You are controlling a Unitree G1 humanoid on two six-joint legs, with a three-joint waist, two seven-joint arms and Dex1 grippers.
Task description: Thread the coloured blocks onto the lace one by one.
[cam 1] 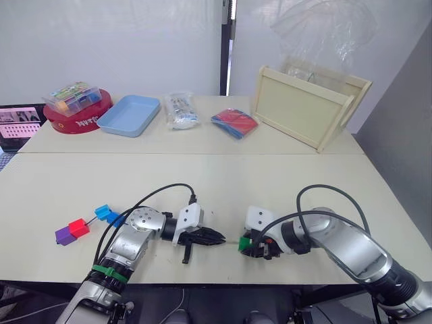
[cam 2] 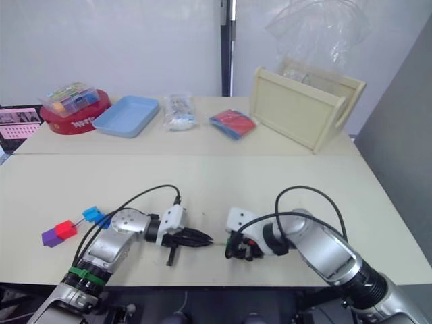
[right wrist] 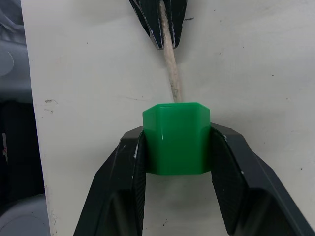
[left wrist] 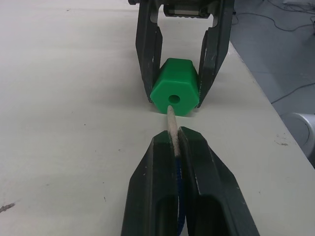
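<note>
My left gripper (left wrist: 172,135) is shut on the lace, whose pale stiff tip (left wrist: 171,118) points at the hole of the green block (left wrist: 175,88) and touches its rim. Facing it, my right gripper (right wrist: 177,132) is shut on that green block (right wrist: 177,138), holding it just above the table near the front edge (cam 1: 244,243). Blue cord shows between the left fingers (left wrist: 152,196). To the left lie the purple block (cam 1: 65,235), red block (cam 1: 79,228), light blue block (cam 1: 102,212) and darker blue block (cam 1: 116,219), close together beside my left arm.
Along the far side stand a red round tin (cam 1: 81,121) with a clear box of pieces on top, a light blue tray (cam 1: 129,115), a plastic packet (cam 1: 181,111), a red and blue packet (cam 1: 234,123) and a wooden crate (cam 1: 307,104). A screen (cam 1: 19,125) sits far left.
</note>
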